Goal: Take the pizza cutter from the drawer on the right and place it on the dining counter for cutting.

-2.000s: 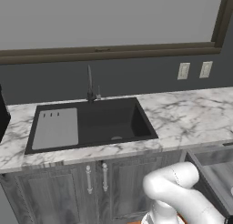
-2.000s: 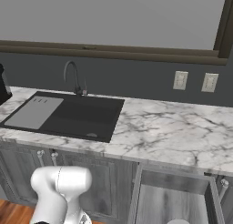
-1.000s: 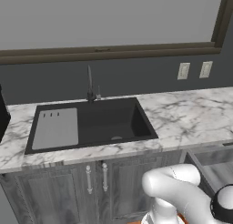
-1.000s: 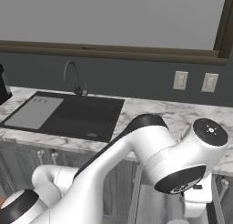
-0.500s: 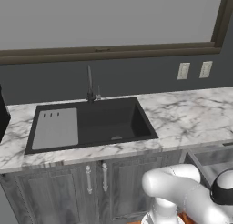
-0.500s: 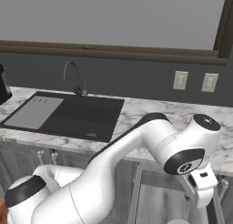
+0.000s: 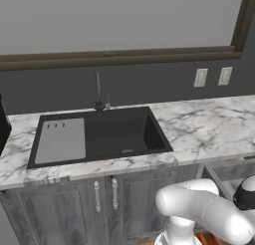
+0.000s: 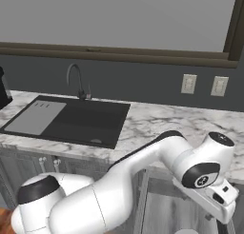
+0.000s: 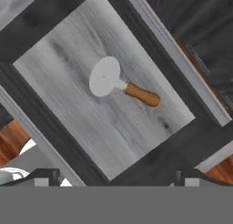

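A small pizza cutter [image 9: 122, 85] with a round silvery-white wheel blade and short orange-brown wooden handle lies flat, alone, near the middle of the open grey wood-grain drawer [image 9: 63, 59], seen from directly above. The white arm's end effector [image 9: 113, 177] hangs over it with its dark fingertips spread wide, gripping nothing. The tool looks light and rigid; the thin, slick blade offers poor purchase, so the rounded wooden handle appears the surer place to pinch.
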Tool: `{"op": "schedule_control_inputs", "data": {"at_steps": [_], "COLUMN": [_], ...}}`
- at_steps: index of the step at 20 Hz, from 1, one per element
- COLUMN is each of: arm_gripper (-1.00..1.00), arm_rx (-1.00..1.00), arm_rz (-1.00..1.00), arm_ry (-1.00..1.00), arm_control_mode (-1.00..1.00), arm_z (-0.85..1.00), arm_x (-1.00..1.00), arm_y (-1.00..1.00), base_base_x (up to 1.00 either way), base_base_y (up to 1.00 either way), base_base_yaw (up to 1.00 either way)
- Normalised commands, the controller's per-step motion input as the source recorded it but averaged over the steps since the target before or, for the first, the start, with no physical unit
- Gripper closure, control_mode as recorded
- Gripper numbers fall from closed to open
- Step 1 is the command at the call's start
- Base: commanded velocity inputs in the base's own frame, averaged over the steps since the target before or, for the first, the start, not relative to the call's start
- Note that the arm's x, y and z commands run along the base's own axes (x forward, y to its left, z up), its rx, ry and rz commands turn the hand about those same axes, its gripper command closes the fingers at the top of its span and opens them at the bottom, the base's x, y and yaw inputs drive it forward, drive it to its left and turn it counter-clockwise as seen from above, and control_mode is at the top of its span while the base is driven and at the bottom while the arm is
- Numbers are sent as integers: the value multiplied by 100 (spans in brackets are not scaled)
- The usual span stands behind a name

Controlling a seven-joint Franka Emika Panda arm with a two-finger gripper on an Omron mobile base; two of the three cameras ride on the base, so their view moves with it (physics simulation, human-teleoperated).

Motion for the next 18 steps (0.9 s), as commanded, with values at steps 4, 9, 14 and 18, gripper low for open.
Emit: {"op": "schedule_control_inputs", "data": {"at_steps": [4, 9, 14, 18], "arm_gripper": [-100, -100, -100, -100], "arm_rx": [0, 0, 0, -2], "arm_rz": [35, 43, 40, 21], "arm_ry": [-9, -10, -2, 0], "arm_control_mode": [-100, -100, -100, -100], "arm_z": [-38, -37, -38, -30], "arm_x": [0, 0, 0, 0], "arm_y": [-2, -11, -6, 0], "base_base_x": [0, 0, 0, 0], "base_base_y": [0, 0, 0, 0], "base_base_yaw": [0, 0, 0, 0]}}
